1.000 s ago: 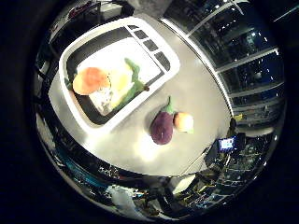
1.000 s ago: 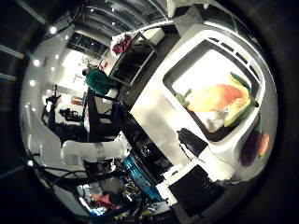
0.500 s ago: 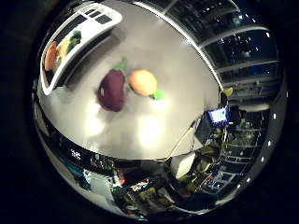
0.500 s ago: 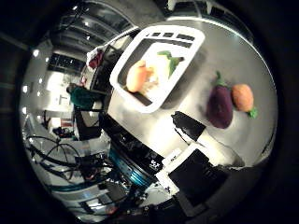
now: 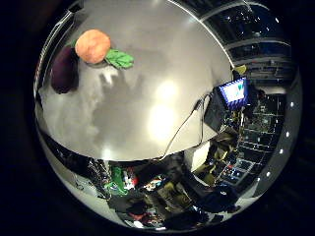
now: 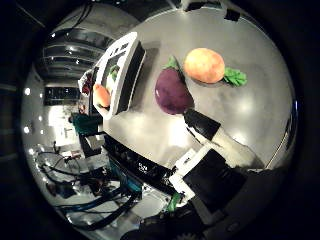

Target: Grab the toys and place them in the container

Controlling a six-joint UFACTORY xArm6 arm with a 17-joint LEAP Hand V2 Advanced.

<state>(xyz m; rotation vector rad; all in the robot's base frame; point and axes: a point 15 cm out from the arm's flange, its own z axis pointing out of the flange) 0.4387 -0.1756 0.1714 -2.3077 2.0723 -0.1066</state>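
The table (image 5: 147,98) carries all task items. The container (image 6: 131,59) stands on it and already holds several toys, an orange one (image 6: 101,95) among them. Two toys remain outside on the bare surface: the eggplant (image 6: 172,91), near the container, and the orange fruit (image 6: 204,65), touching or just beside the eggplant. The hand (image 6: 220,150) holds nothing; its finger extends toward the eggplant, uncurled. Judgement: task partly complete, two picks left.
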